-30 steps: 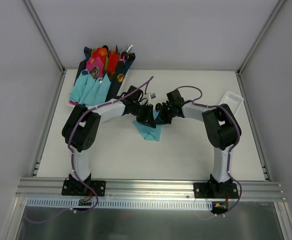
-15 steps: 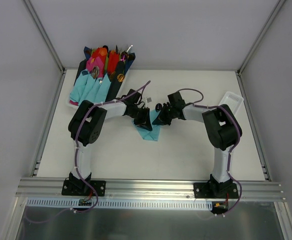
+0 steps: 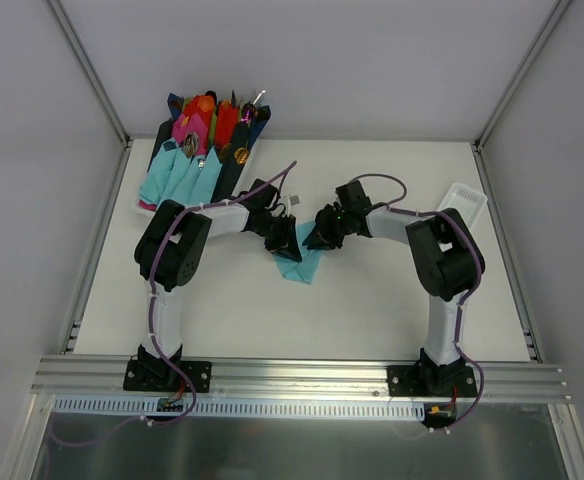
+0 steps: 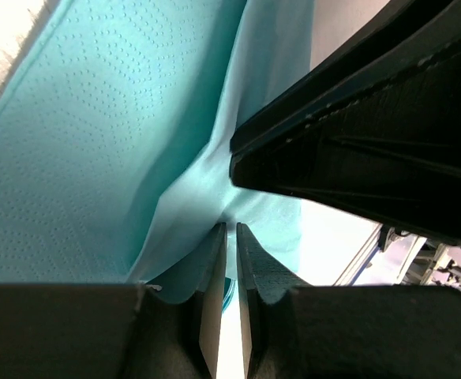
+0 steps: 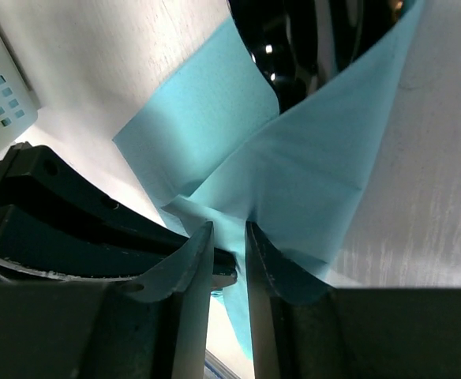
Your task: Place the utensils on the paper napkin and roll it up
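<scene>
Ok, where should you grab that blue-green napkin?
Probably best by a raised crease of the paper napkin, coming in from the side. Thin paper lying flat offers nothing to bite. The left tool and right tool are each at a fold.

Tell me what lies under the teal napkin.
Only white table shows around the paper napkin, which the left gripper and right gripper reach. Whether utensils lie beneath is hidden by its folds.
</scene>
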